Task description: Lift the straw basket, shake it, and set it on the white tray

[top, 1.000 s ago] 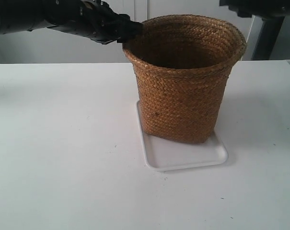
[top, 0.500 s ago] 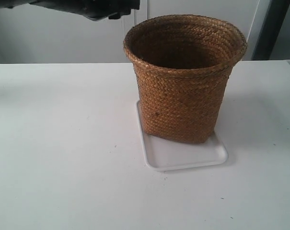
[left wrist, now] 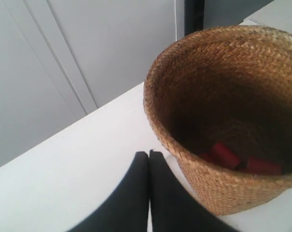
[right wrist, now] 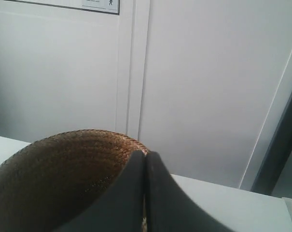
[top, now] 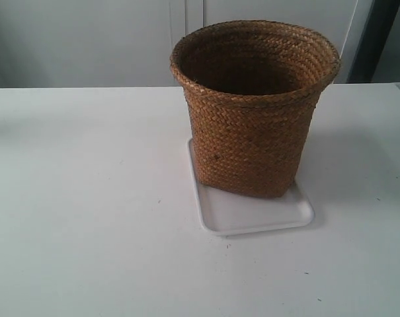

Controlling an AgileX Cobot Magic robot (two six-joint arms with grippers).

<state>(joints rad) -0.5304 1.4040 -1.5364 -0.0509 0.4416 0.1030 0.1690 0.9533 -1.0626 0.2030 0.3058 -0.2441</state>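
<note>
1. Left claw point(left wrist: 148, 153): the two black fingers are pressed flat together with no gap and nothing between them.
2. Straw basket point(left wrist: 223, 96) sits just ahead of the left claw's tips and off to one side, lower than the claw, with its mouth open towards it. The claw is clear of the weave.
3. Red cylindrical items point(left wrist: 225, 154) lie in the bottom of the basket; the count is unclear.
4. Right claw point(right wrist: 145, 153): fingers are likewise closed tip to tip, holding nothing.
5. The basket's braided rim lies ahead of and below the right claw's tips. Whether they touch can't be told from this view.
6. In the exterior view the basket stands upright on the white tray point(top: 252, 214). Its base covers the far part of the tray and a near strip is bare.
7. The tray lies flat on the white surface point(top: 87, 198).
</note>
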